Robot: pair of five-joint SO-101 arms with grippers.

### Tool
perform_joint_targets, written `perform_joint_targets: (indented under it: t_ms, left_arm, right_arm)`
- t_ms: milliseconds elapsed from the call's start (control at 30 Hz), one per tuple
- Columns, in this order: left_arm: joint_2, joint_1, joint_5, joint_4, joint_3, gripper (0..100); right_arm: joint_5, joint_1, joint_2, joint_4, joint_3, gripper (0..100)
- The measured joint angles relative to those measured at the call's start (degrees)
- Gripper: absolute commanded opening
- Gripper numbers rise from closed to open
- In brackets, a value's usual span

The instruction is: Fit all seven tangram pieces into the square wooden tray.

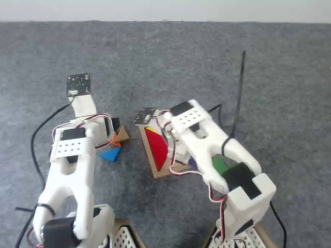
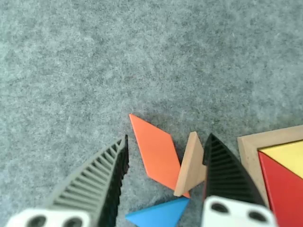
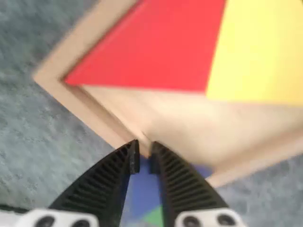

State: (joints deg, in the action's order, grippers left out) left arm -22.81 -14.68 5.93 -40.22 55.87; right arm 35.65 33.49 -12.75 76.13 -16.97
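Note:
The square wooden tray [image 1: 153, 164] lies mid-table and holds a red triangle [image 1: 157, 145] and a yellow piece [image 1: 150, 130]. My right gripper [image 3: 144, 160] hangs just over the tray's rim [image 3: 102, 120]; its fingers are shut to a thin slit with nothing held. Beneath them lie a purple-blue piece [image 3: 142, 191] and a green piece [image 1: 220, 164]. My left gripper [image 2: 165, 146] is open and low over an orange parallelogram [image 2: 155, 150], with a tan piece [image 2: 191, 163] by one finger and a blue triangle [image 2: 158, 213] close by. These three also lie left of the tray [image 2: 247, 147].
Grey felt covers the table. A black cable [image 1: 240, 93] rises behind the right arm. The left arm's base [image 1: 77, 227] and right arm's base [image 1: 243, 222] stand at the front edge. Open felt stretches across the far half.

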Motion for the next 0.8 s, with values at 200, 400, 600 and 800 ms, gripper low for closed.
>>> perform_joint_targets:
  t_ms: [200,400,600,800]
  left_arm:
    - [0.0,0.0,0.0,0.0,0.0,25]
    - [0.0,0.0,0.0,0.0,0.0,25]
    - [0.0,0.0,0.0,0.0,0.0,25]
    - [0.0,0.0,0.0,0.0,0.0,25]
  right_arm:
    - [4.48,-8.09,1.49,4.4,0.0,2.4]
    - [9.23,-21.1,6.42,5.54,0.0,2.5]
    - [10.2,-27.08,8.62,5.54,0.0,2.7]
    - [1.05,-22.07,13.8,4.31,-0.09,2.7]
